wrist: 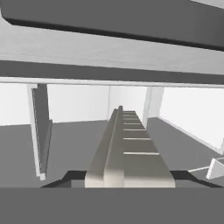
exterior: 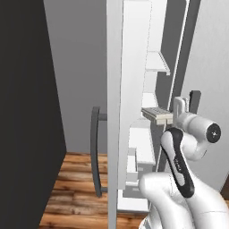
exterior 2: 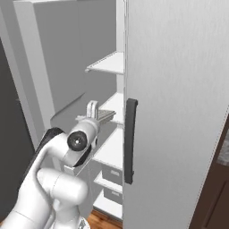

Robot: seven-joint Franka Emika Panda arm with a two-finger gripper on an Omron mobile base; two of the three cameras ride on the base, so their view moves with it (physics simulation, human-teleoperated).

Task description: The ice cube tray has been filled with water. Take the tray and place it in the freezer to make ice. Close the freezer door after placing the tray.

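I've got the pincer clamped on the ice cube tray, at the freezer's open front; pls keep it level, lower slow w/ no spill.

One ice cube tray is counted, with several cells visible along it in the hand view (their full number cannot be told). One freezer is seen, and two tall grey doors: the freezer door, swung open, and a second door, shut. Two dark bar handles are counted, one on the open door and one on the shut door. Two drawers are counted low inside. One gripper is counted.
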